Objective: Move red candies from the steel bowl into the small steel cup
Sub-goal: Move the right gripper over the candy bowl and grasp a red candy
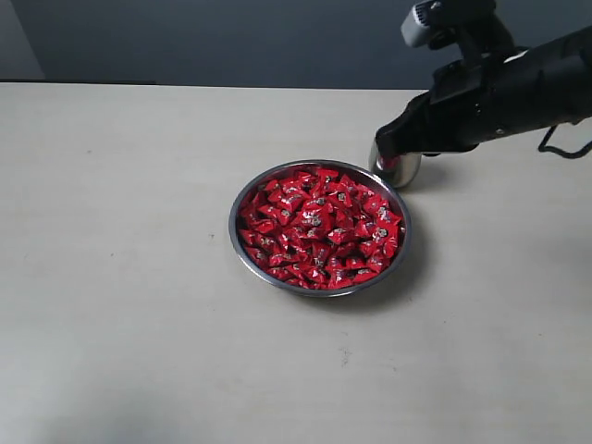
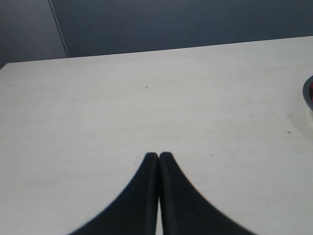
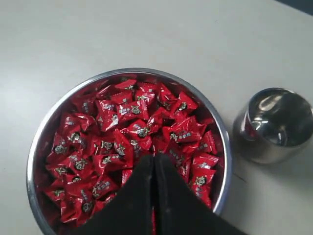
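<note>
The steel bowl sits in the middle of the table, and it is full of red candies piled close together. The small steel cup stands just beside the bowl, at its far right edge. The right wrist view shows a thin gap between them. I can see no red inside the cup, so I think the job is only at its start and no candy has gone across yet. The right claw hangs over the candies, above the right side of the bowl and close to the cup. Its two fingers are pressed tight together and it holds nothing. The left claw is out over bare table to the left of the bowl. It is closed tight too, and it is empty. The step in hand looks like getting ready to pick a candy. For the next move, I think the right claw must first spread its fingers, because closed fingers cannot grab anything. Then it should go down on one candy near the top of the pile and pinch it softly. The wrappers are shiny and crinkly, so one could slip out, or two could come up together. After that it must lift, go to the cup and let go right over its mouth.
</note>
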Robot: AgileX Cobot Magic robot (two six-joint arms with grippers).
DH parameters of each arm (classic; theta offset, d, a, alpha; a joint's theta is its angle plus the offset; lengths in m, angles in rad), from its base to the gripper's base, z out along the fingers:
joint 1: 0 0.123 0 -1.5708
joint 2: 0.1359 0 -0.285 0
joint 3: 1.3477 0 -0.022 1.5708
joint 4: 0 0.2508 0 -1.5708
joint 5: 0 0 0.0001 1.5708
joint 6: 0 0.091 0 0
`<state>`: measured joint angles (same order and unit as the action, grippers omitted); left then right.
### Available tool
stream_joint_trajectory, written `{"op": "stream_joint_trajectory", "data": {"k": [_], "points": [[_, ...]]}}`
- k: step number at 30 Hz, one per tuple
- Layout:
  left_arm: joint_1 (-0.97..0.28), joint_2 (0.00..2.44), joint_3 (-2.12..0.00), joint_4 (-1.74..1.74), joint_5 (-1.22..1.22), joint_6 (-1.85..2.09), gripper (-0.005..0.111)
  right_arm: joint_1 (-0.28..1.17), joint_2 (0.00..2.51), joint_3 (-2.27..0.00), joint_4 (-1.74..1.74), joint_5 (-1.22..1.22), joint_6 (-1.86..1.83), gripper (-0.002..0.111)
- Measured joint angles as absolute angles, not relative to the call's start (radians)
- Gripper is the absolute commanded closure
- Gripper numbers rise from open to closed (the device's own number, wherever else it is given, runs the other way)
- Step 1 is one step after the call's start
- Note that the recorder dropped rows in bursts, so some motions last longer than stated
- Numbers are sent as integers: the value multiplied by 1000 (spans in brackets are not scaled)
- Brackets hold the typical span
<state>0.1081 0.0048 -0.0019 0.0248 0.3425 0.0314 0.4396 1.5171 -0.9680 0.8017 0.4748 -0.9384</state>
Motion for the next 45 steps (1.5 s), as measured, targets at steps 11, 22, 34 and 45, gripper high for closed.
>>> {"op": "stream_joint_trajectory", "data": {"k": [11,22,34,45], "points": [[108,5,-2,25,342,31,106,483,1685,-997,831,376,-906,109],[108,5,-2,25,342,31,106,487,1882,-1291,549,630,-533,91],[108,5,-2,25,342,31,106,520,2006,-1479,353,757,-336,69],[108,5,-2,25,342,31,106,547,2113,-1524,226,820,-255,69]]}}
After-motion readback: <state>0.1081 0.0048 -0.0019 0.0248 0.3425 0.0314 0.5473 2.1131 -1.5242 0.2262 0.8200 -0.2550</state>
